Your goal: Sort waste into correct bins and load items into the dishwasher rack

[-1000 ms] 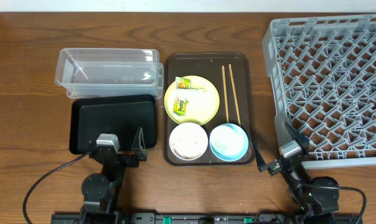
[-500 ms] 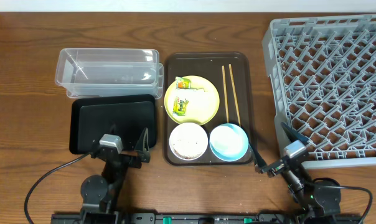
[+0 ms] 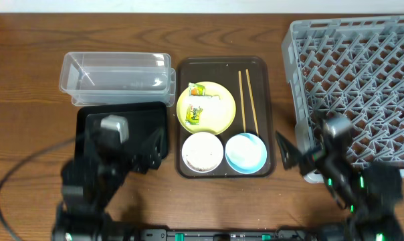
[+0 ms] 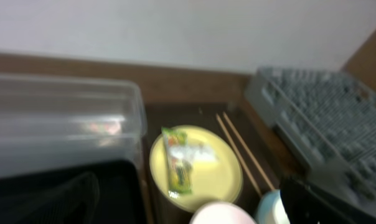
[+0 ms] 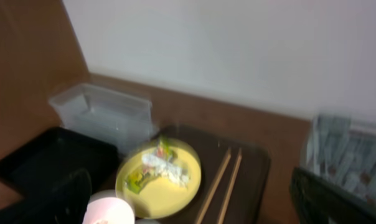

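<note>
Approaching the snack wrapper (image 3: 196, 112) lying on the pale-yellow plate (image 3: 223, 122), the left gripper (image 3: 125, 150), spread wide and empty like the right gripper (image 3: 306, 150), should descend vertically and pinch only the film, although blur leaves its exact fingertip alignment uncertain.

the clear tub (image 3: 115, 77) is colourless and see-through. the black tray (image 3: 145, 114) is plain black, and the serving tray (image 3: 219, 65) is dark brown. the plate (image 3: 222, 110) is pale yellow, the wrapper (image 3: 196, 114) yellow-green with print, the scrap (image 3: 213, 94) white. the white bowl (image 3: 186, 152) holds pale, brown-flecked rice grains (image 3: 203, 154). the light-blue bowl (image 3: 246, 152) is plain. the chopsticks (image 3: 247, 100) are light wood. the rack (image 3: 362, 67) is grey with a diamond-lattice floor. the table (image 3: 28, 100) is brown with wood grain.
</note>
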You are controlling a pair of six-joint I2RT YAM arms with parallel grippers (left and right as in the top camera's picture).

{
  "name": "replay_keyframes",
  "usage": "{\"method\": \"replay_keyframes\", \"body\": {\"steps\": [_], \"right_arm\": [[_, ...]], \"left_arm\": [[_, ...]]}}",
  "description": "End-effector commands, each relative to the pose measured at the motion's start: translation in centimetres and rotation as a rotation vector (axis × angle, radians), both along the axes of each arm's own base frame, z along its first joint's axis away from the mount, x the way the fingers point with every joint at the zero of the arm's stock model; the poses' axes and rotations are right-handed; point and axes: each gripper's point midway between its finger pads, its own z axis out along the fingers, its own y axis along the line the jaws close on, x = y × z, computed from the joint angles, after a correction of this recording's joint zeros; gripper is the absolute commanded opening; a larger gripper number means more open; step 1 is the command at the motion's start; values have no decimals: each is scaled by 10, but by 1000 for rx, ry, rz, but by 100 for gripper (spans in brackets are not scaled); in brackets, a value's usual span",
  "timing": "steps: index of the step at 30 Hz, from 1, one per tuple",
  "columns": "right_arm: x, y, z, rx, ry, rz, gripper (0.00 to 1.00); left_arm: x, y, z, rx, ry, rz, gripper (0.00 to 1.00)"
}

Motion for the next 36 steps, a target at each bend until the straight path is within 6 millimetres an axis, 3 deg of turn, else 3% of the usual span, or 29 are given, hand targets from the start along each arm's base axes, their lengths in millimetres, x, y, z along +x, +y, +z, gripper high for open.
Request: {"method": "replay_keyframes", "body": {"steps": [1,4,8,12,14,18,23,27,29,33,36], "right_arm": [[29,2,-8,-66,142,-5,99],[53,10,-22,-90,317,17,99],[69,22,-38,-50,478,54,99],[71,36,-46,-5,557,124,99],[75,28,-50,18,588,67,99],[85,-9,-52,93,647,-174,99],[78,-33,-55,159,706,-280,99],[68,-39,-65,153,769,-302,99],[63,-39,-69,147,796,-305,99],[57,-39,-73,143,825,-308,99],[57,-39,-73,142,828,-308,99]], "left_arm": [[9,-23,19,-55,115,-129,95],[18,-35,33,-87,201,-194,95],[21,-59,48,-217,256,-314,95],[19,-82,41,-259,310,-427,95],[17,-95,28,-223,356,-441,95],[17,-118,-17,-18,436,-370,95],[16,-144,-73,192,531,-286,89],[15,-171,-117,267,612,-305,73],[18,-183,-134,273,639,-308,71],[25,-192,-164,290,686,-297,64],[24,-195,-183,303,732,-297,52]]}}
